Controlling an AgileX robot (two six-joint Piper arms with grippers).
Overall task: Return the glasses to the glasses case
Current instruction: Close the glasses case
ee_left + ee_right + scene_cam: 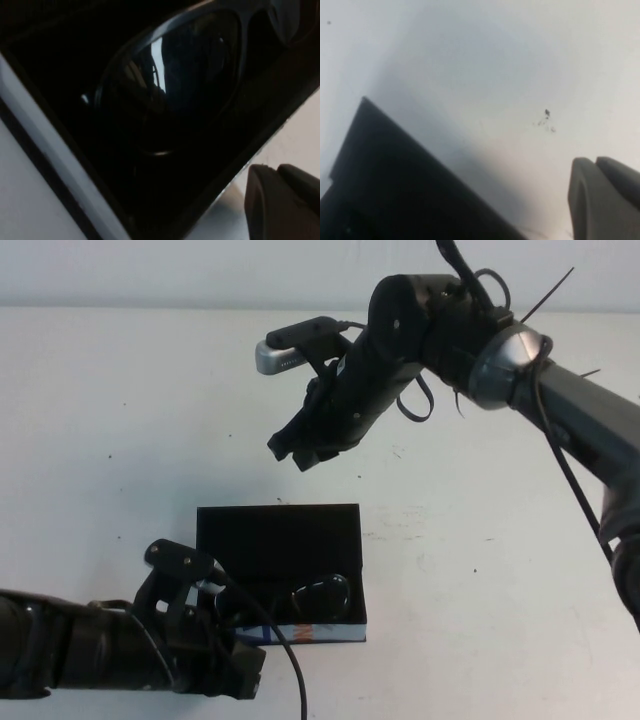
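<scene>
The black glasses case (278,535) lies open near the table's front edge, its lid flap folded back away from me. Its white printed front edge (325,632) faces me. The dark glasses (322,595) lie inside it, across nearly its whole width. The left wrist view shows one lens (185,75) close up inside the black case, next to its pale rim (55,165). My left gripper (248,660) (277,172) is low at the case's front left corner, shut and holding nothing. My right gripper (295,452) (596,162) hangs in the air behind the case (395,180), shut and empty.
The white table (480,570) carries a few small dark specks (546,120). A black cable (285,665) trails from the left wrist across the case's front left corner. The right arm reaches in from the right, with loose cables (570,470) hanging along it.
</scene>
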